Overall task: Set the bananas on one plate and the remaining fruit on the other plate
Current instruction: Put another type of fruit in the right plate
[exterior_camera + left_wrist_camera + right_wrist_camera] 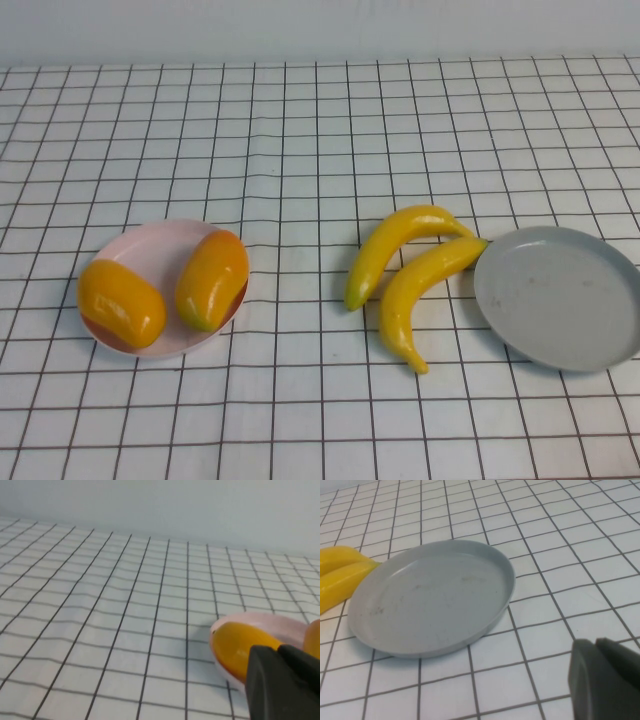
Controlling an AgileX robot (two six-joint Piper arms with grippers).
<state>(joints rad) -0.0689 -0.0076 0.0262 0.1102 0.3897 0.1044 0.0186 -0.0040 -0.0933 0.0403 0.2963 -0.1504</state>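
Two yellow bananas (395, 245) (420, 295) lie side by side on the cloth, their tips touching the left rim of the empty grey plate (560, 300). Two orange mangoes (120, 302) (212, 278) lie on the pink plate (150, 250) at the left. No arm shows in the high view. In the left wrist view my left gripper (277, 650) is shut and empty, high above the table, away from the mangoes on the pink plate (265, 617). In the right wrist view my right gripper (595, 642) is shut and empty, beside the grey plate (432, 597), with the bananas (340, 575) beyond it.
A white cloth with a black grid (300, 130) covers the whole table. A pale wall (320, 30) runs along the far edge.
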